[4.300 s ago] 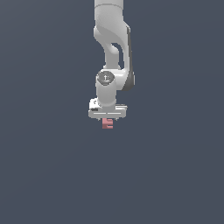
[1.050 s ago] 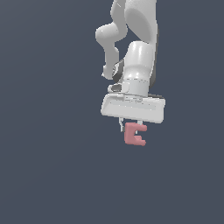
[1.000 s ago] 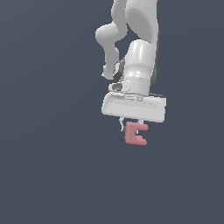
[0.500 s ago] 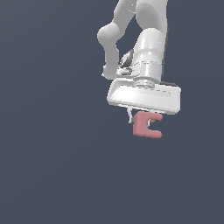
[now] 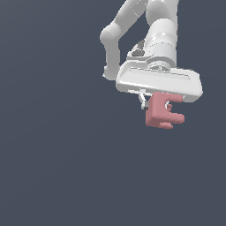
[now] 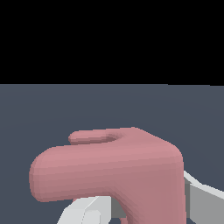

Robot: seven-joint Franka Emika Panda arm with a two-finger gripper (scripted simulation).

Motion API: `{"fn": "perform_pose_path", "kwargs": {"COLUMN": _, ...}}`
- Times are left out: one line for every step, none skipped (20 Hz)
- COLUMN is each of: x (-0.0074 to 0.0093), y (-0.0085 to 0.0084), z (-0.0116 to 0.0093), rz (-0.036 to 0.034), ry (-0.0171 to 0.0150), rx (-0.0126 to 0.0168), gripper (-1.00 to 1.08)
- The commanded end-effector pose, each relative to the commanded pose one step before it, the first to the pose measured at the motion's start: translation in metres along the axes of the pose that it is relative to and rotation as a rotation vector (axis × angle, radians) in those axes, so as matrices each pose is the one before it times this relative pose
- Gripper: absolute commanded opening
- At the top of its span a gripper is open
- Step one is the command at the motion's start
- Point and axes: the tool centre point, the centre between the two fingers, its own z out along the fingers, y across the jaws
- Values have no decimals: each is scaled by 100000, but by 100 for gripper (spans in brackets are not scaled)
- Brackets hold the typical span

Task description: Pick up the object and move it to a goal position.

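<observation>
Now gripper [image 5: 152,102] holds pink obj [image 5: 161,111] aloft, open room around

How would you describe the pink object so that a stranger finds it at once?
Find the white robot arm and follow it down to its wide white gripper. The pink-red E-shaped block hangs there, prongs toward the exterior view's right. It alone is coloured.

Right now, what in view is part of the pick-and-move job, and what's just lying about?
Job:
- pink E-shaped block, held under the claw
- claw, shut on the block

Lying about:
- nothing else shows; only plain dark grey background
</observation>
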Motion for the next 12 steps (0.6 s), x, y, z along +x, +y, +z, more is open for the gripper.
{"fn": "perform_pose_path", "kwargs": {"x": 1149, "y": -263, "z": -563, "rz": 590, "ry": 3812, "rx": -728, "gripper": -100}}
{"fn": "perform_pose_path", "kwargs": {"x": 355, "y": -95, "z": -173, "rz": 183, "ry": 1211, "rx": -241, "gripper": -100}}
{"fn": "perform_pose_path", "kwargs": {"x": 320, "y": -84, "z": -155, "rz": 166, "ry": 1095, "rx": -223, "gripper": -100}}
{"fn": "perform_pose_path", "kwargs": {"x": 282, "y": -73, "z": -136, "rz": 148, "ry": 973, "rx": -206, "gripper": -100}}
{"fn": "perform_pose_path", "kwargs": {"x": 243, "y": -60, "z": -116, "rz": 129, "ry": 845, "rx": -191, "gripper": -100}}
{"fn": "perform_pose_path", "kwargs": {"x": 201, "y": -47, "z": -95, "rz": 109, "ry": 714, "rx": -177, "gripper": -100}}
{"fn": "perform_pose_path", "kwargs": {"x": 160, "y": -32, "z": -74, "rz": 89, "ry": 583, "rx": -164, "gripper": -100}}
{"fn": "perform_pose_path", "kwargs": {"x": 120, "y": -18, "z": -54, "rz": 68, "ry": 451, "rx": -151, "gripper": -100}}
{"fn": "perform_pose_path", "kwargs": {"x": 78, "y": -6, "z": -33, "rz": 48, "ry": 319, "rx": -133, "gripper": -100}}
{"fn": "perform_pose_path", "kwargs": {"x": 41, "y": 3, "z": -15, "rz": 29, "ry": 195, "rx": -106, "gripper": -100}}
{"fn": "perform_pose_path", "kwargs": {"x": 18, "y": 6, "z": -6, "rz": 14, "ry": 97, "rx": -69, "gripper": -100}}
{"fn": "perform_pose_path", "kwargs": {"x": -13, "y": -13, "z": 7, "rz": 0, "ry": 0, "rx": 0, "gripper": -100}}
